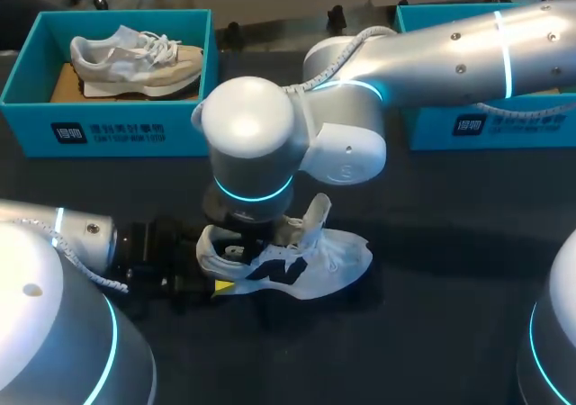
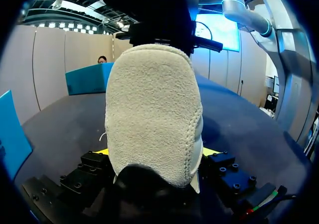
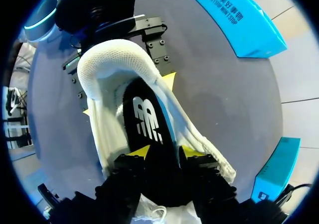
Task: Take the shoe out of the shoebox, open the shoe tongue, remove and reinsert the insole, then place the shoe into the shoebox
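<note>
The dark table is lit dimly from overhead, and a soft shadow is cast on it beside the white shoe. Bright glare is thrown off the glossy shell of the right arm, on which cyan rings glow.

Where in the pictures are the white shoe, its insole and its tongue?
white shoe (image 1: 337, 259): head view, on the side of the toe part.
insole (image 3: 146, 122): right wrist view, on its dark top face, at the white mark.
tongue (image 1: 316, 210): head view, on its raised upper end.
</note>
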{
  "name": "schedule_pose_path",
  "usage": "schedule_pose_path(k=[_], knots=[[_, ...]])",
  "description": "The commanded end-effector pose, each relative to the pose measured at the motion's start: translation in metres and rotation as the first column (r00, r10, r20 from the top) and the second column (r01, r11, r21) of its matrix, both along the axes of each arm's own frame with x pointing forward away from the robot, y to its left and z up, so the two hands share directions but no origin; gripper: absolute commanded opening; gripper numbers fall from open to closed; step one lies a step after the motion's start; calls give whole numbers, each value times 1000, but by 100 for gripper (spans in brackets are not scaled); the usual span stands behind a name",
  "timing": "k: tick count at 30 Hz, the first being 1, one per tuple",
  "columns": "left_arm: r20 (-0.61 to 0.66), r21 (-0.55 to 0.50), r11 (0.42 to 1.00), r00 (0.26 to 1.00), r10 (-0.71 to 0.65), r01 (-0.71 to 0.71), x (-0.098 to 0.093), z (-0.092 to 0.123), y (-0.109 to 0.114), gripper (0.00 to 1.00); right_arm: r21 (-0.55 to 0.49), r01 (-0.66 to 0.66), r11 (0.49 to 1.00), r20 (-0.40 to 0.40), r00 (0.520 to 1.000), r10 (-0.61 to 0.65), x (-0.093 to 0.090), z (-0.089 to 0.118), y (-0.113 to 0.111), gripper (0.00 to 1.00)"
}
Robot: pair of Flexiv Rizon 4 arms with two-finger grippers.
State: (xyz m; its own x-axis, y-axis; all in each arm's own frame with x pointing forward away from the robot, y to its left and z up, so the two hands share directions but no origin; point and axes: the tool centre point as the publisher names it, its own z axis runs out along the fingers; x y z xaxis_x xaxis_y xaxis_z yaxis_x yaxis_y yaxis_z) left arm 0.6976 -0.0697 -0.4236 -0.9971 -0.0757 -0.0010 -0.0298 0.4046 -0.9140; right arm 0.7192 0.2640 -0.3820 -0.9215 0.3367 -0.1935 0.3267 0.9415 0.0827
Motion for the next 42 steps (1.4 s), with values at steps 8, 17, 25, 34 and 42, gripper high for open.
schedule_pose_path(k=[8, 17, 25, 34, 42], knots=[[1, 3, 1000, 1000, 2, -2, 0, -1, 0, 0, 38, -45, 998, -40, 998, 46, 8, -15, 3, 42], [1, 3, 1000, 1000, 2, -2, 0, -1, 0, 0, 77, -82, 994, -127, 988, 91, 0, -29, 10, 36], [1, 3, 1000, 1000, 2, -2, 0, -1, 0, 0, 115, -64, 991, -165, 983, 83, -11, -45, 14, 0], [1, 3, 1000, 1000, 2, -2, 0, -1, 0, 0, 107, -39, 993, -206, 977, 61, -23, -40, 5, 0], [1, 3, 1000, 1000, 2, -2, 0, -1, 0, 0, 109, -29, 994, -196, 979, 50, -22, -13, -8, 0]])
